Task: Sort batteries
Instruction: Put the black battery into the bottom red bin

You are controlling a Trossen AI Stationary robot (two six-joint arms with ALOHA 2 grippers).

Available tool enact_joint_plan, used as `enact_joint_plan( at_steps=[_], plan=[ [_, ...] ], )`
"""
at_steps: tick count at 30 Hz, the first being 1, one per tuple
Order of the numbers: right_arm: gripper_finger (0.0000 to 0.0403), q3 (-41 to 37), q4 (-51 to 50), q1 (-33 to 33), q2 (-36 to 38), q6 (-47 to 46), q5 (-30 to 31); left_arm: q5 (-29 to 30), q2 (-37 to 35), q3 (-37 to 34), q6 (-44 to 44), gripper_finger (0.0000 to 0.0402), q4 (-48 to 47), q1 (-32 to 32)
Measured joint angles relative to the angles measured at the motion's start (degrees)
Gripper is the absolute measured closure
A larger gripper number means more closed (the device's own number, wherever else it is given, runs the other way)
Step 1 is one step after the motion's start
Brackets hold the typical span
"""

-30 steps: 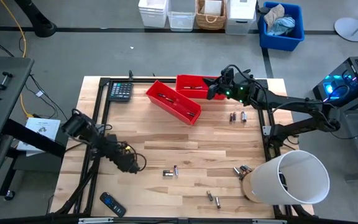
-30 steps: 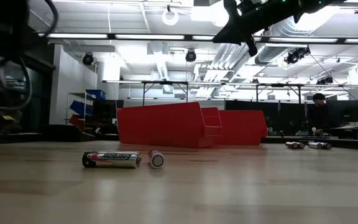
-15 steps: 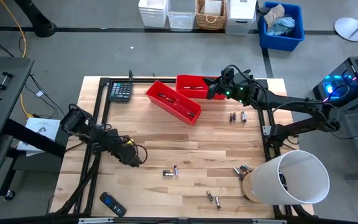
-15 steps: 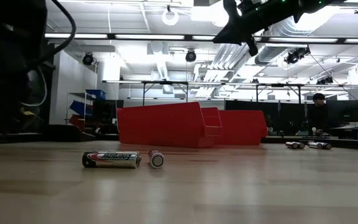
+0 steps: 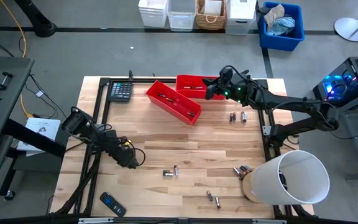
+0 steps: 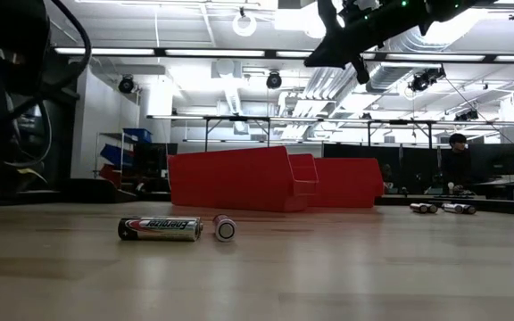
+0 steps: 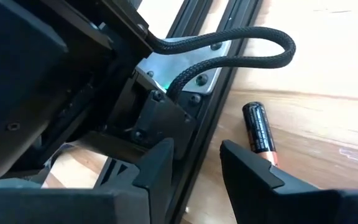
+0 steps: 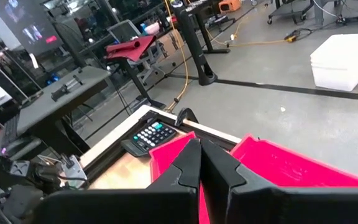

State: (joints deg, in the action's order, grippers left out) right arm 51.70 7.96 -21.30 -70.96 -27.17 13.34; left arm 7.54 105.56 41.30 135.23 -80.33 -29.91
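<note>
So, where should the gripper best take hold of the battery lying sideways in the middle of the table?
Probably at mid-body, coming from straight above. The battery lies flat, side-on in the low view, so its round sides are free; a second battery lies close by its end, so the fingers should avoid that end.

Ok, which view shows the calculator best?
The high view: the calculator lies whole at the table's far left corner, beside a red bin. The right wrist view shows it larger, keys visible, past the shut right pincer. Low and left wrist views don't show it.
</note>
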Motion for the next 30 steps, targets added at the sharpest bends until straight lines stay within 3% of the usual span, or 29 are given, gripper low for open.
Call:
enact_joint_plan(
  at_steps=[7,11,16,23,25,30],
  plan=[
    [0.0402,0.0,0.0,0.5,-2.5,-4.1,-0.1,1.5,1.7,0.7,1.0,0.0273,1.4,2.5],
    [0.0402,0.0,0.1,0.5,-2.7,-4.1,-0.8,7.8,1.8,2.0,-1.4,0.0273,9.6,4.2],
    [0.0402,0.0,0.4,0.4,-2.7,-4.0,-0.9,9.0,2.0,1.3,-0.9,0.0273,6.1,5.2],
    [0.0402,0.0,0.4,0.4,-2.7,-3.9,-0.9,20.6,1.1,4.5,-3.7,0.0273,15.8,6.0],
    [0.0402,0.0,0.4,0.4,-2.7,-3.9,-0.9,22.5,1.0,7.0,-6.0,0.0273,12.2,5.4],
    [0.0402,0.0,0.3,0.4,-2.7,-3.9,-0.9,19.8,-0.7,11.0,-4.2,0.0273,-3.6,3.1]
  ],
)
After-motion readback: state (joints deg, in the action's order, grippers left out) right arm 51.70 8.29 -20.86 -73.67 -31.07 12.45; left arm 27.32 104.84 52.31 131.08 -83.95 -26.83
